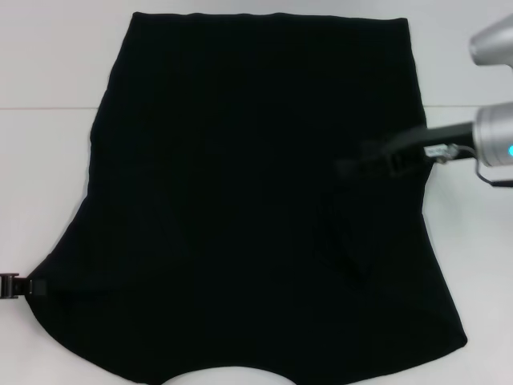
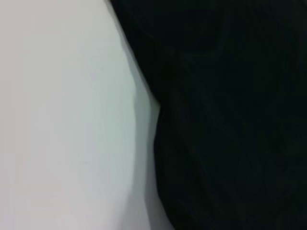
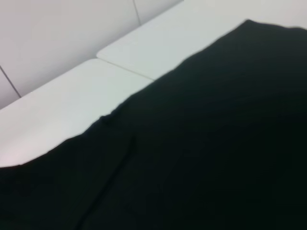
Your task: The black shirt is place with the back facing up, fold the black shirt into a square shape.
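Observation:
The black shirt [image 1: 240, 200] lies spread over the white table [image 1: 48, 160], plain side up, with no print showing. My right gripper [image 1: 353, 167] reaches in from the right above the shirt's right half, open and clear of the cloth. My left gripper [image 1: 18, 286] sits at the near left, shut on the shirt's left corner, which is drawn to a point there. The left wrist view holds the shirt's edge [image 2: 158, 115] against the table. The right wrist view looks across flat black cloth [image 3: 201, 143].
White tabletop [image 1: 473, 305] borders the shirt on both sides. A seam between two table panels [image 1: 48, 107] runs across at the far side. The right arm's silver wrist [image 1: 493, 136] stands over the table's right edge.

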Action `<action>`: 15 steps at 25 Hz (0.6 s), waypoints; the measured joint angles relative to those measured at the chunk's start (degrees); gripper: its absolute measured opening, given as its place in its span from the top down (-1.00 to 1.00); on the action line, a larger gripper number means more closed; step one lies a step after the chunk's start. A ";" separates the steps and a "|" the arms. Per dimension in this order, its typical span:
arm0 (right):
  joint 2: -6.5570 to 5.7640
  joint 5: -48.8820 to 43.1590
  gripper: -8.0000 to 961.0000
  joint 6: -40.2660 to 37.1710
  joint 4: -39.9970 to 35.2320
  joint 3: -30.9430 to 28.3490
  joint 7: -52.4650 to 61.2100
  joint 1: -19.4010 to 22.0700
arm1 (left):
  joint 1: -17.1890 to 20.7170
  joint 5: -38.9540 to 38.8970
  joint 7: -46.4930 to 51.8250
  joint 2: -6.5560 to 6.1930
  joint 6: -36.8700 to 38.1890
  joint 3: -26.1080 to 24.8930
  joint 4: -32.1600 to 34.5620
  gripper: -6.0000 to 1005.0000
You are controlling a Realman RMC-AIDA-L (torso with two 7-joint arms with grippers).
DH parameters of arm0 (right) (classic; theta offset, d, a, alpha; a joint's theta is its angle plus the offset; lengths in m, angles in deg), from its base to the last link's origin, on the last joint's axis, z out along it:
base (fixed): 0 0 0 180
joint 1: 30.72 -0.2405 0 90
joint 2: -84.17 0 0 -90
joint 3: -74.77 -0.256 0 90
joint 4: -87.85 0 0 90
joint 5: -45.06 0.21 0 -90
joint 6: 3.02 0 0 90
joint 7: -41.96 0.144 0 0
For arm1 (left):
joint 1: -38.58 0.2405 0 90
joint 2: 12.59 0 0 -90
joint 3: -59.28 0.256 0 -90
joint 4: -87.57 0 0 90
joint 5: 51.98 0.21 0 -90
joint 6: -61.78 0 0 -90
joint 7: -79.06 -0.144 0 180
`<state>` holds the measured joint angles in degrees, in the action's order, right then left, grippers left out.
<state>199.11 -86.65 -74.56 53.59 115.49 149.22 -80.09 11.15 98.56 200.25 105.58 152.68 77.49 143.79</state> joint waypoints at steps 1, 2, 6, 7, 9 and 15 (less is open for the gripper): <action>-0.31 0.11 -0.59 -0.67 -0.03 -0.12 0.40 0.77 | 0.05 -0.29 -0.02 0.07 0.03 -0.04 -0.24 0.83; -0.61 0.17 -0.59 -1.33 -0.03 -0.29 0.69 1.51 | 0.08 -0.29 -0.03 0.10 0.03 -0.04 -0.31 0.86; -2.46 0.33 -0.58 -7.08 -0.54 -0.52 3.27 4.99 | 0.35 -0.63 -0.35 0.28 0.50 -0.07 -1.28 0.95; -3.04 0.24 -0.57 -8.61 -0.77 -0.36 4.11 5.88 | 0.45 -1.05 -0.45 0.35 0.88 -0.07 -1.38 0.95; -4.30 -0.04 -0.56 -12.61 -1.28 -0.12 6.25 7.82 | 0.70 -2.40 -0.83 0.48 2.12 -0.07 -1.51 0.94; -7.32 -4.08 -0.54 -18.90 -2.06 -0.43 11.24 12.68 | 1.02 -4.86 -2.26 0.55 4.23 -0.07 -2.58 0.94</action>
<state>191.79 -90.73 -93.46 51.53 115.06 160.46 -67.41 12.17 93.70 197.99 106.13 156.91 77.42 141.21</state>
